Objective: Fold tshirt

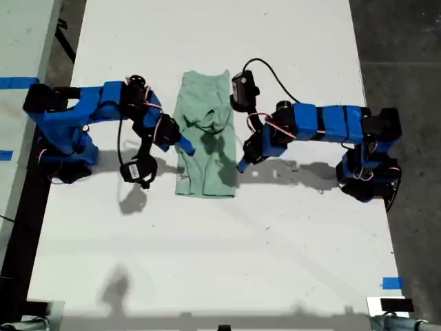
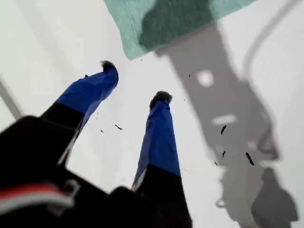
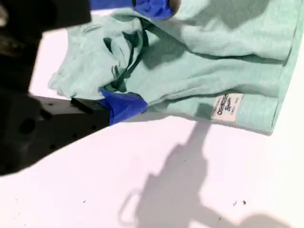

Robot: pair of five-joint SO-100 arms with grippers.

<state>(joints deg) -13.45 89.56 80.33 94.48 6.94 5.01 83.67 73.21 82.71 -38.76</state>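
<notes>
The mint green tshirt (image 1: 203,138) lies on the white table (image 1: 207,255) between the two arms, folded into a narrow strip with rumpled cloth near its middle. My second gripper (image 3: 140,56) comes in from the exterior view's left (image 1: 185,145). It is open, its blue fingers (image 3: 122,105) straddling bunched cloth of the tshirt (image 3: 228,61); a white label (image 3: 227,107) shows near the shirt's edge. My first gripper (image 2: 135,81) comes in from the exterior view's right (image 1: 242,165). It stands open over bare table beside a tshirt corner (image 2: 142,33), holding nothing.
The arm bases stand at the table's edges on the exterior view's left (image 1: 58,131) and right (image 1: 368,155). A black cable (image 1: 272,72) loops above the arm on the right. Blue tape (image 1: 393,283) marks the near right corner. Dark floor (image 1: 406,55) lies beyond the right edge.
</notes>
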